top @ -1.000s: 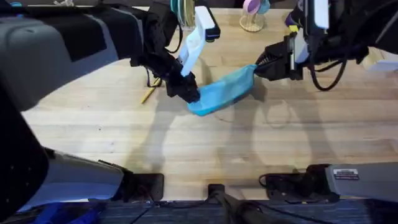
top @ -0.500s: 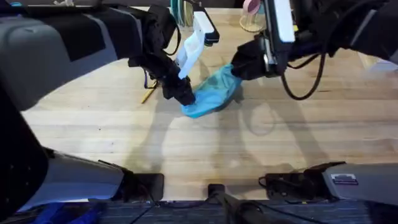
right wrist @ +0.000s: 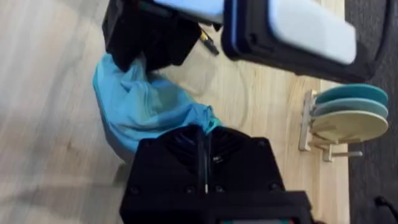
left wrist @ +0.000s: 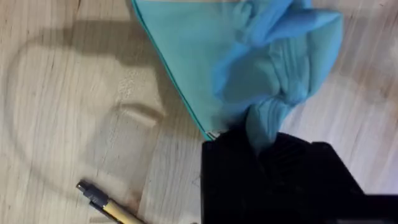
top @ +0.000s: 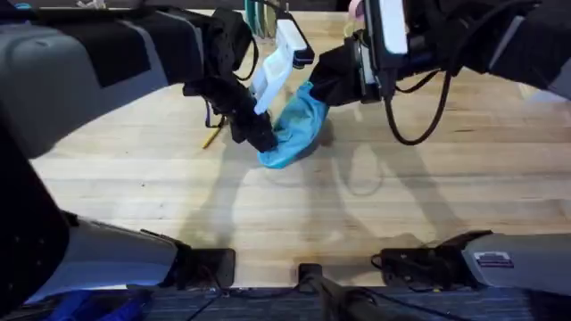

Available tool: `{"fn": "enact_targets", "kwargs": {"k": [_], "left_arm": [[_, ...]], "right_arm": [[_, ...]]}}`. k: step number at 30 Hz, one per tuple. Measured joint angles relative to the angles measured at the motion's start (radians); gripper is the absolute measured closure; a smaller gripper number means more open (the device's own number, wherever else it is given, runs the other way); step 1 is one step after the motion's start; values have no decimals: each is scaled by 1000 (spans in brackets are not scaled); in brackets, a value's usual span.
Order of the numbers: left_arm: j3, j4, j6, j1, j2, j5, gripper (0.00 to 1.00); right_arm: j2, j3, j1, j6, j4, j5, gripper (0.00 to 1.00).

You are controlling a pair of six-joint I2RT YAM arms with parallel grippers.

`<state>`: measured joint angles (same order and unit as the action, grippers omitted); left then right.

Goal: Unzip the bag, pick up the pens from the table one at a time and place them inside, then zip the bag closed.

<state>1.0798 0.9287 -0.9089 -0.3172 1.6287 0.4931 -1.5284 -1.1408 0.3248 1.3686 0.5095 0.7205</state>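
Bunched, creased light blue fabric bag (top: 294, 134) toward the far middle of the pale plank bench (top: 357, 214), pinched at opposite ends by left hand (top: 263, 138) and right hand (top: 326, 85).

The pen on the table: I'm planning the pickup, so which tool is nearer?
Left. The left tool holds the bag beside the pen; the right tool grips the bag's far end.
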Motion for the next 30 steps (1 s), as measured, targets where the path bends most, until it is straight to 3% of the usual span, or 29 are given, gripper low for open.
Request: {"fn": "enact_targets", "kwargs": {"k": [8, 13, 14, 15, 18, 20, 30], "left_arm": [[0, 2, 0, 0, 0, 0, 957], [0, -6, 0, 0, 0, 6, 957], [0, -10, 0, -1, 0, 8, 957], [0, -22, 0, -5, 0, 15, 957], [0, -35, 0, -8, 0, 25, 957], [0, -42, 0, -8, 0, 32, 957], [2, -58, 0, -14, 0, 68, 957]], "right_arm": [[0, -1, -7, -30, 2, 25, 969], [0, 0, -64, -40, 27, 65, 967], [0, 0, -82, -50, 33, 76, 886], [0, 2, -147, -60, 30, 97, 469], [0, 5, -223, -83, 36, 114, 48], [0, 8, -269, -106, 45, 126, 10], [65, 9, -439, -197, 44, 221, 6]]}}
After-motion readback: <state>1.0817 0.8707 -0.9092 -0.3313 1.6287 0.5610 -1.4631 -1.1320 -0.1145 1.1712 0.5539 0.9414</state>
